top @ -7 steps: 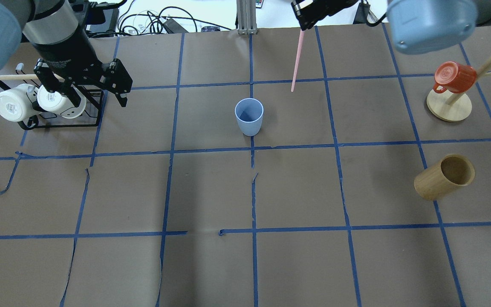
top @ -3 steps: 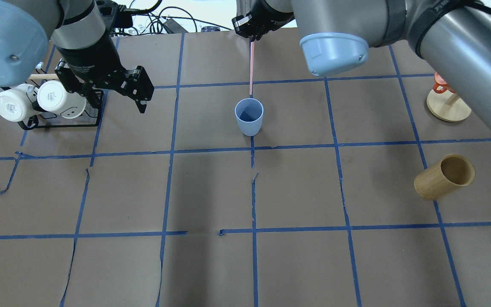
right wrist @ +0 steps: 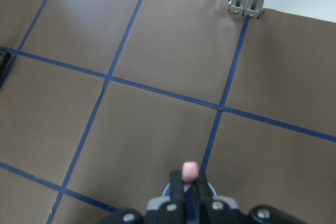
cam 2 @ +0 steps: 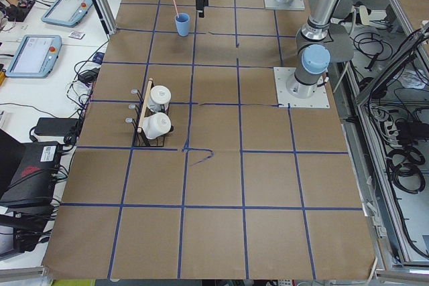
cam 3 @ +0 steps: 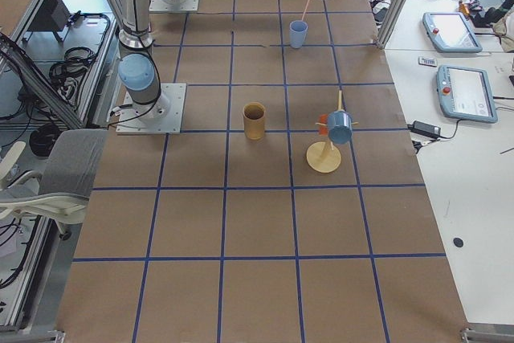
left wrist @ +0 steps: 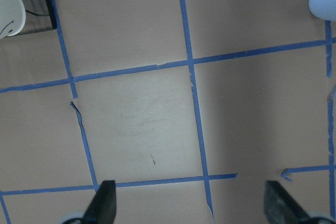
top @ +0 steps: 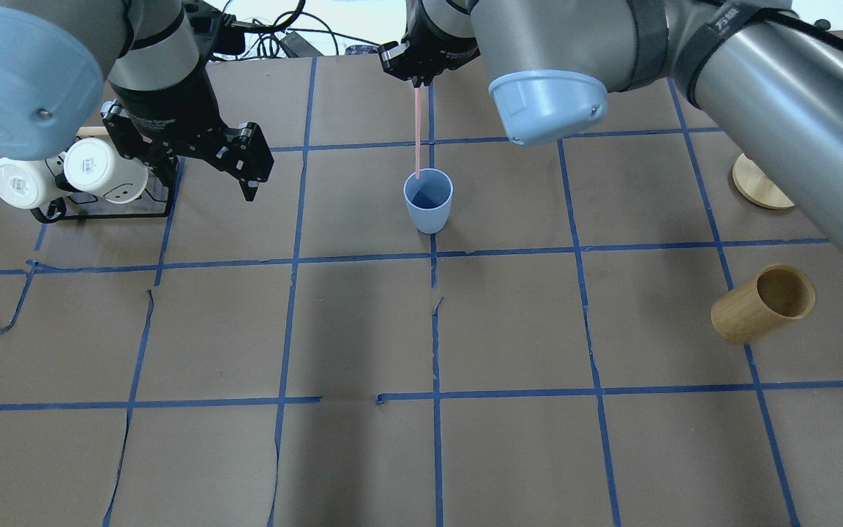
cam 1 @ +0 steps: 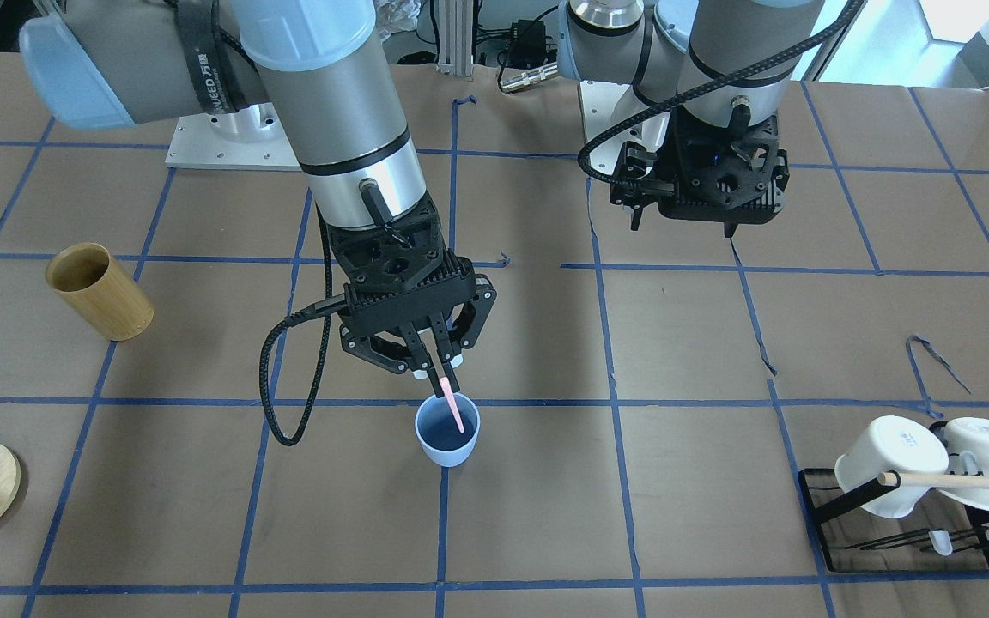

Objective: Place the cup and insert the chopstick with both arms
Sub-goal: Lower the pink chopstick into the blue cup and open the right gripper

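The light-blue cup [top: 428, 201] stands upright near the table's middle; it also shows in the front view [cam 1: 447, 445] and at the top right edge of the left wrist view [left wrist: 324, 1]. My right gripper [top: 418, 82] [cam 1: 436, 373] hangs above the cup and is shut on a pink chopstick [top: 418, 132] [cam 1: 454, 412]. The stick hangs almost upright, its lower end inside the cup's mouth at the far rim. Its top end shows between the fingers in the right wrist view [right wrist: 189, 170]. My left gripper [top: 195, 168] [cam 1: 700, 202] [left wrist: 191, 203] is open and empty, above the table to the cup's left.
A black rack with two white mugs and a wooden dowel [top: 70, 176] [cam 1: 924, 468] stands at the far left. A tan bamboo cylinder [top: 762, 304] [cam 1: 100, 292] stands at the right. A wooden mug tree's base [top: 758, 187] is behind my right arm.
My right arm has swung left with the chopstick, from right of the cup to above it, and the tip now reaches the cup's mouth. My left gripper has drifted right, still open.
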